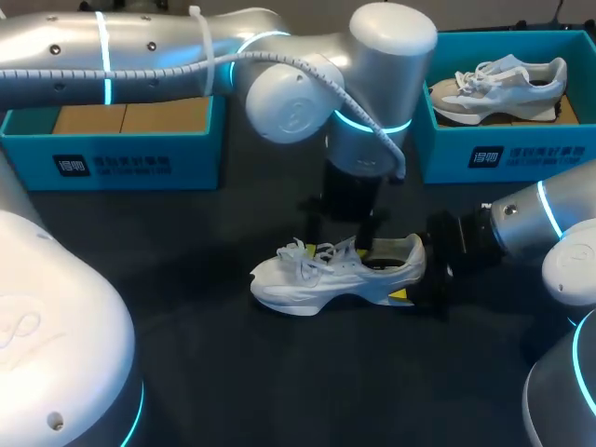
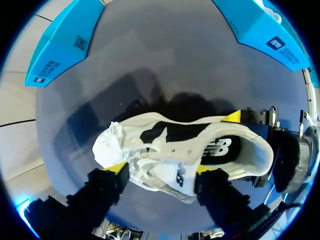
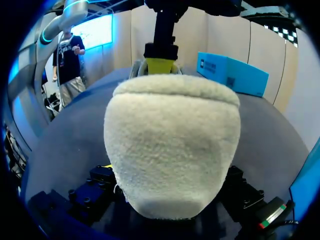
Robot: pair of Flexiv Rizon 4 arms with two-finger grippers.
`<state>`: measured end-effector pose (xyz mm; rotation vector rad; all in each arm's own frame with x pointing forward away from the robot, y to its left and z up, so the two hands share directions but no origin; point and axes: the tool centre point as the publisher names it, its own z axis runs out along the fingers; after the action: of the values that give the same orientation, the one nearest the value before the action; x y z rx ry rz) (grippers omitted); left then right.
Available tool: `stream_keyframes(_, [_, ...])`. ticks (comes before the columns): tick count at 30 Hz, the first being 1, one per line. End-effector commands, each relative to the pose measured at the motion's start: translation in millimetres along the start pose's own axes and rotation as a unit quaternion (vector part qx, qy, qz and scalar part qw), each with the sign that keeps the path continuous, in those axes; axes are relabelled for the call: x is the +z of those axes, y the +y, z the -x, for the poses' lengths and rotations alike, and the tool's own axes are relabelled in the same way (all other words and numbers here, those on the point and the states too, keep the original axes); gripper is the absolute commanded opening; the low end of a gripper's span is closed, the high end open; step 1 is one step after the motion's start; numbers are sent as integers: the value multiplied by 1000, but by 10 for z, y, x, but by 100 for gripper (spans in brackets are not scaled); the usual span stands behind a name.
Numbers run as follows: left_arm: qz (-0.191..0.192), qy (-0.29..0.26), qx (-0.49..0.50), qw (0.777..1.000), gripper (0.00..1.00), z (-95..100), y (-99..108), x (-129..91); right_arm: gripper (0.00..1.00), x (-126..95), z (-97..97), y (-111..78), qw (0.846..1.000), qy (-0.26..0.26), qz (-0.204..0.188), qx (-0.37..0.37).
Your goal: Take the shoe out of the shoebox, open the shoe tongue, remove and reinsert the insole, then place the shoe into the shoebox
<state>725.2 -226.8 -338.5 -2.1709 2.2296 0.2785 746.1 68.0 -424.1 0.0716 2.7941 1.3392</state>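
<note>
- Shoe (image 1: 326,279) sits upright on the worktop (image 1: 233,372), about mid-table, toe toward my left side. It is out of both boxes.
- Right end effector (image 1: 410,277) is clamped on the heel (image 3: 170,150), one finger per side. Reads as a brace so the shoe can't slide or tip while the other arm works on top.
- Left end effector (image 2: 160,168) comes down from above, fingers spread wide. Tongue (image 2: 178,176) and loose laces lie between them, with no clear pinch visible. Likely set up to pull the tongue open.
- Insole (image 2: 220,148) is dark and seated inside, visible through the collar.
- Shoe is a white low sneaker with a fuzzy heel panel, chunky sole and slack laces.
- Empty shoebox (image 1: 112,163) is back on my left side. The other shoebox (image 1: 503,154), back right, holds a second shoe (image 1: 503,84).
</note>
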Motion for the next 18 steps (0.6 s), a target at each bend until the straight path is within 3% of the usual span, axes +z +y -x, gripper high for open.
stream_keyframes(1, [7,16,3,1000,14,98,3,-52,0,-1,-5,-3,1000,-1,0,0])
stream_keyframes(2, [13,22,5,1000,0,113,10,-72,0,-1,-5,-3,1000,-1,0,0])
stream_keyframes(12, [42,58,6,997,0,357,72,-150,0,-1,-5,-3,1000,-1,0,0])
stream_keyframes(18, [35,69,20,997,0,573,162,-226,0,-1,-5,-3,1000,-1,0,0])
